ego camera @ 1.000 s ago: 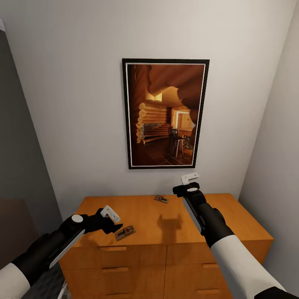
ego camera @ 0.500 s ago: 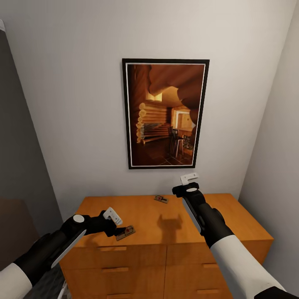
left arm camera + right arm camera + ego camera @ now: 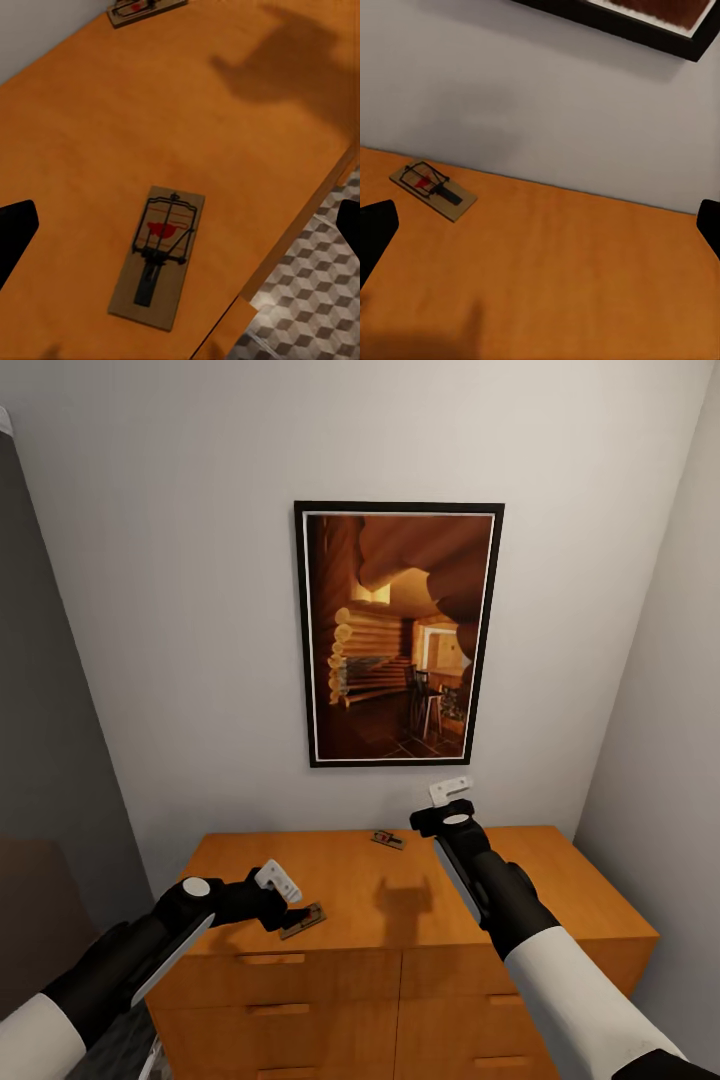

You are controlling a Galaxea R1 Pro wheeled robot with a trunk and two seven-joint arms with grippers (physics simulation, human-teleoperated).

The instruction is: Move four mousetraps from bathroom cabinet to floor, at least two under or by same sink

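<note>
Two mousetraps lie on the flat top of the orange-brown cabinet (image 3: 560, 880). One mousetrap (image 3: 305, 919) rests near the front edge, and my left gripper (image 3: 279, 887) hovers just above it, partly covering it. In the left wrist view this mousetrap (image 3: 159, 255) lies between the open black fingers (image 3: 15, 236) of my left gripper (image 3: 180, 229). The other mousetrap (image 3: 388, 840) sits by the back wall. My right gripper (image 3: 450, 793) hangs open above the cabinet to its right. The right wrist view has that mousetrap (image 3: 433, 192) off to one side of my right gripper (image 3: 540, 232).
A framed picture (image 3: 398, 632) of a log interior hangs on the wall above the cabinet. Walls close in on the right and left. Cube-patterned bathroom floor (image 3: 315, 315) lies past the cabinet's front edge. Drawer fronts (image 3: 300, 1010) face me below the top.
My left gripper has moved right and down over the front mousetrap, now covering part of it. My right gripper has drifted slightly left. The mousetraps have not moved.
</note>
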